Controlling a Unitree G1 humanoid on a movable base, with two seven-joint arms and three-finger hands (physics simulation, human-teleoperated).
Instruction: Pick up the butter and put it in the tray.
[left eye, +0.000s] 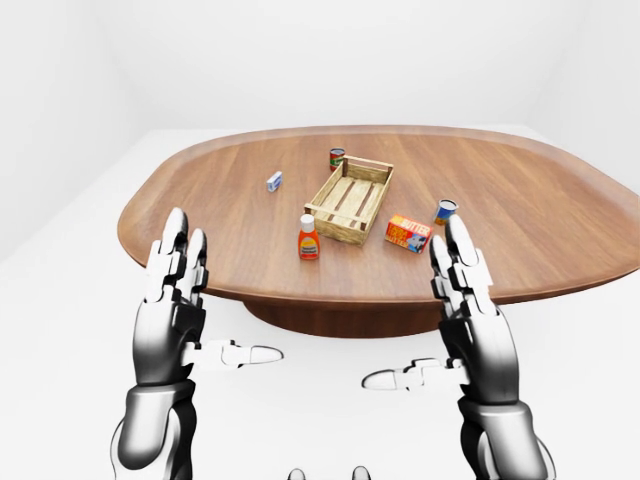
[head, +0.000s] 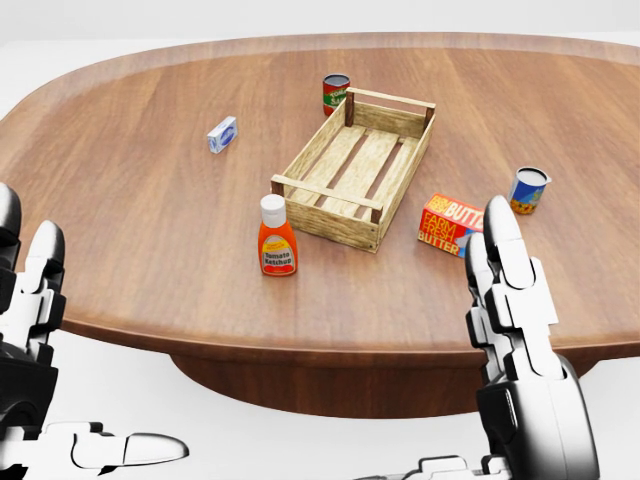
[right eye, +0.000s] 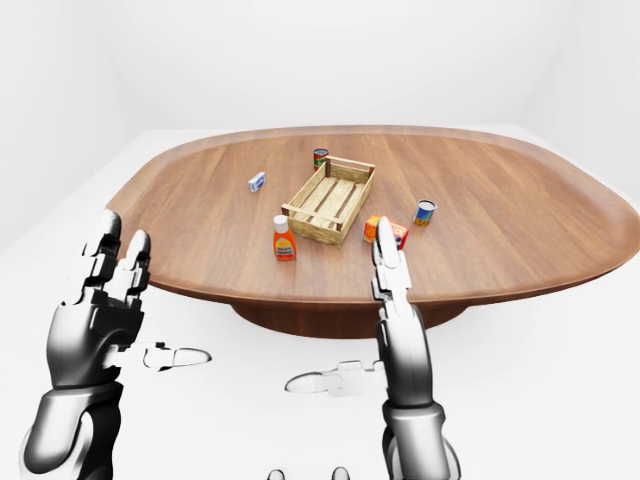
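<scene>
The butter (head: 452, 224) is an orange and red box lying on the wooden table (head: 150, 230), just right of the wooden slatted tray (head: 358, 168) in the head view. The tray holds nothing. My right hand (head: 512, 300) is open, fingers straight up, below the butter at the table's near edge and apart from it. My left hand (left eye: 178, 262) is open with fingers up, at the table's lower left edge in the left-eye view, far from the butter (left eye: 409, 233).
A ketchup bottle (head: 276, 237) stands left of the tray's near corner. A red can (head: 335, 95) stands above the tray. A blue and orange can (head: 527, 189) stands right of the butter. A small white and blue box (head: 222, 134) lies upper left.
</scene>
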